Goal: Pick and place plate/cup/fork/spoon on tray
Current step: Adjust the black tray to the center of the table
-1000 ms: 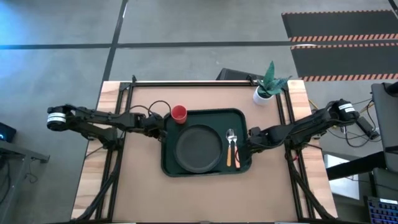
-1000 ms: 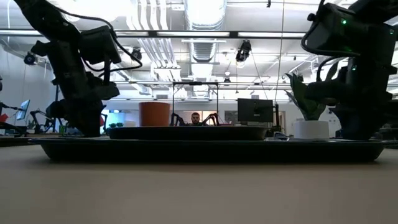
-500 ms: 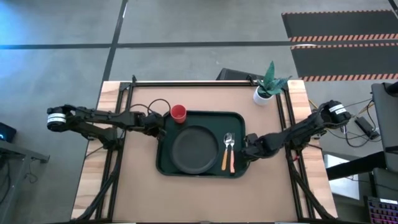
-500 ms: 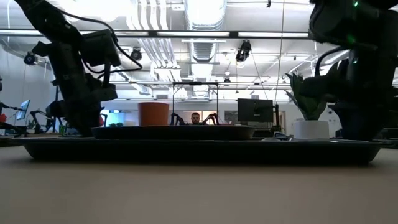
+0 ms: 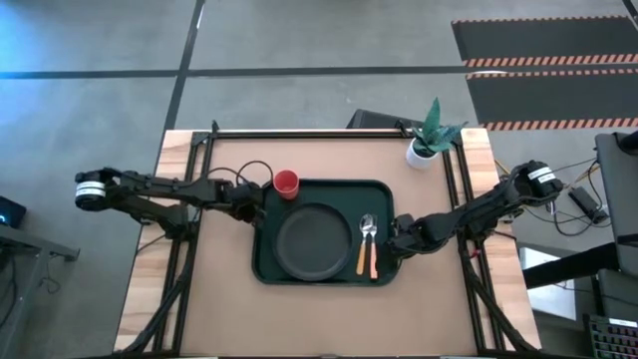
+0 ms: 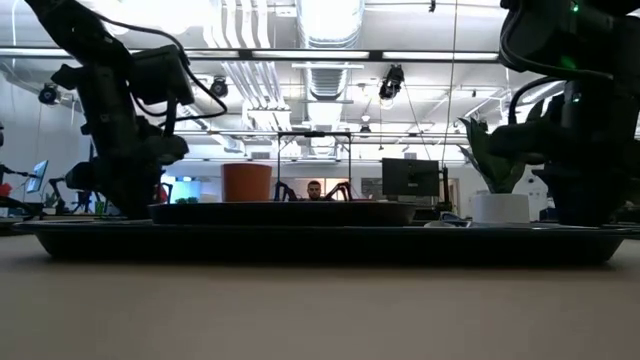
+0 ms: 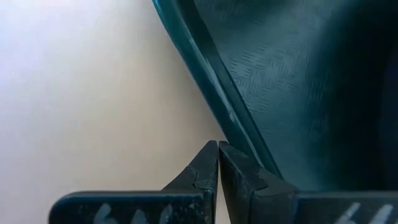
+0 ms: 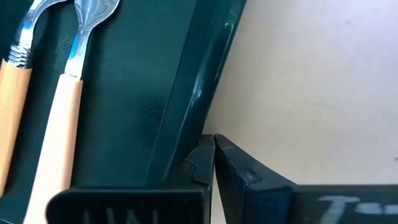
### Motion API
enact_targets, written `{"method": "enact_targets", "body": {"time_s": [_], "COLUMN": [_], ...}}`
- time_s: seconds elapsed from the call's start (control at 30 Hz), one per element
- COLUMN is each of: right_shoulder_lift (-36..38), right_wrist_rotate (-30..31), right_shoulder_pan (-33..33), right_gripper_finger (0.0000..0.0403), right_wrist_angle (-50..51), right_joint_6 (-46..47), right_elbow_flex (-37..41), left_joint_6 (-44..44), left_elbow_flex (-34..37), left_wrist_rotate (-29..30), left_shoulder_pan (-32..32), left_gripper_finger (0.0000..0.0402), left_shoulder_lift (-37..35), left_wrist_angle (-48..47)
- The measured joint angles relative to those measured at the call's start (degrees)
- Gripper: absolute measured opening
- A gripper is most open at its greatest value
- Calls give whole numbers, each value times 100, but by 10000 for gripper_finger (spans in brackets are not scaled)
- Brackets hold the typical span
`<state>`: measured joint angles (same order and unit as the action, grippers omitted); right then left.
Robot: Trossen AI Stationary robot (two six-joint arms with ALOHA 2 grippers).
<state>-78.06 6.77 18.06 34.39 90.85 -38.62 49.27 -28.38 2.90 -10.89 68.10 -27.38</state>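
The dark green tray [image 5: 267, 267] lies flat on the table. On it are the dark round plate [image 5: 315, 241] and, to the plate's right, the spoon [image 5: 366, 225] and the fork [image 5: 373, 259], side by side. The red cup [image 5: 286, 182] stands at the tray's far left corner; in the low view the cup [image 6: 247, 183] shows behind the tray [image 6: 320, 243]. My left gripper [image 5: 259, 200] is shut at the tray's left rim. My right gripper [image 5: 396, 238] is shut at the tray's right rim. My left gripper's shut fingertips [image 7: 235, 163] meet the outer side of the tray's left rim [image 7: 214, 93], pointing steeply down. The tray lies flat on the table. My right gripper's shut fingertips [image 8: 200, 155] rest against the outer side of the tray's right rim [image 8: 202, 87], pointing steeply down.
A white pot with a green plant [image 5: 427, 143] stands at the table's far right. Bare tabletop lies in front of the tray, toward the near edge [image 5: 319, 319]. Black rails run along the table's left and right sides.
My right gripper has gone a little toward the table's near edge, fingers shut against the tray's right rim. The tray, with the plate, spoon and fork on it, has slid left along the table. The red cup has stayed where it was.
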Motion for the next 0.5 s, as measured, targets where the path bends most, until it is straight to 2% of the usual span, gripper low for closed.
{"method": "enact_targets", "body": {"time_s": [0.5], "right_shoulder_lift": [37], "right_wrist_rotate": [74], "right_shoulder_pan": [-33], "right_gripper_finger": [8], "right_wrist_angle": [327], "right_joint_6": [-295], "right_elbow_flex": [12], "left_joint_6": [438], "left_elbow_flex": [15], "left_wrist_rotate": [-106], "left_shoulder_pan": [430], "left_gripper_finger": [0], "left_shoulder_lift": [2], "left_wrist_angle": [41]}}
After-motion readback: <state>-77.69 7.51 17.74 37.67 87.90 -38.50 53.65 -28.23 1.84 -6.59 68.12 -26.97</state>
